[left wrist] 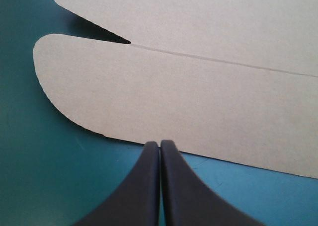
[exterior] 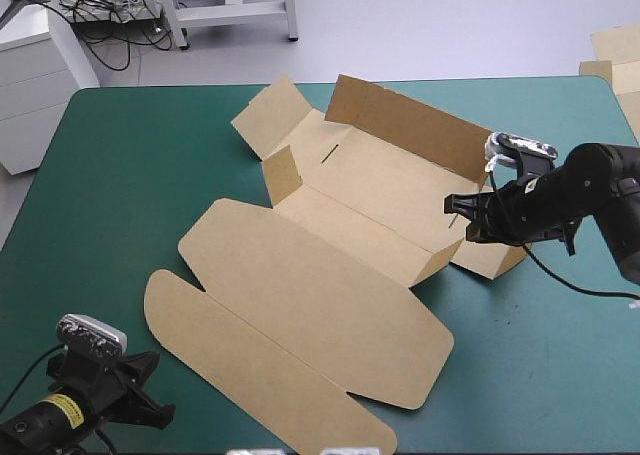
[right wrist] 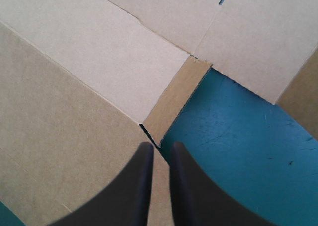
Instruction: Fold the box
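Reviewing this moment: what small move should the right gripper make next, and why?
Probably open the right gripper and lower it to the box's right end panel. Its fingers look all but shut above that edge; the far wall and left tab already stand, and the left gripper sits shut, off the board.

Bright even light w/ soft shadow under box (exterior: pixel 330 305).
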Tool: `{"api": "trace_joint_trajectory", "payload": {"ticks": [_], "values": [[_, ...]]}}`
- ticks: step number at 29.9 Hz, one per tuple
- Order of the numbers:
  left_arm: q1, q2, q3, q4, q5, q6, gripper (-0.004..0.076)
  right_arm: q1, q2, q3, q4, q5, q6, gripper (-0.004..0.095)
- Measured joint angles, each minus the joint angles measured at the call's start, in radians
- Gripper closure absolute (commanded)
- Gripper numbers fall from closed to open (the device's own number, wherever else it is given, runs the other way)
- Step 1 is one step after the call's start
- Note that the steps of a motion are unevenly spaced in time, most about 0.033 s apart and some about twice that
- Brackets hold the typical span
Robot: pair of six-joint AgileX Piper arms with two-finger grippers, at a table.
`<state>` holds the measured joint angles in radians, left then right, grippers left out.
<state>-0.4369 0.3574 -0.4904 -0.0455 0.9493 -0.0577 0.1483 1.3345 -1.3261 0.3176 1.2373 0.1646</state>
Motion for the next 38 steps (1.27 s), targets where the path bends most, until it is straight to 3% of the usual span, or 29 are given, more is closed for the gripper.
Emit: {"api": "trace_joint_trajectory", "payload": {"ticks": [3, 6, 36, 38], "values": [[0.0, 0.0, 0.0, 0.0, -0.001, 0.0, 0.0734, 0.0, 0.038, 0.0, 0.025, 0.001, 0.007, 0.0397], [0.0, 0.0, 0.0, 0.0, -0.001, 0.0, 0.0734, 0.0, 0.068, 0.0, 0.046, 0.001, 0.009, 0.0327], [0.0, 0.0, 0.0, -0.001, 0.0, 0.0, 0.0734, 0.0, 0.412, -0.001, 0.133, -0.021, 0.134, 0.0358], [0.0, 0.0, 0.0, -0.001, 0.0, 0.0, 0.0734, 0.0, 0.419, -0.001, 0.137, -0.021, 0.145, 0.0414]]}}
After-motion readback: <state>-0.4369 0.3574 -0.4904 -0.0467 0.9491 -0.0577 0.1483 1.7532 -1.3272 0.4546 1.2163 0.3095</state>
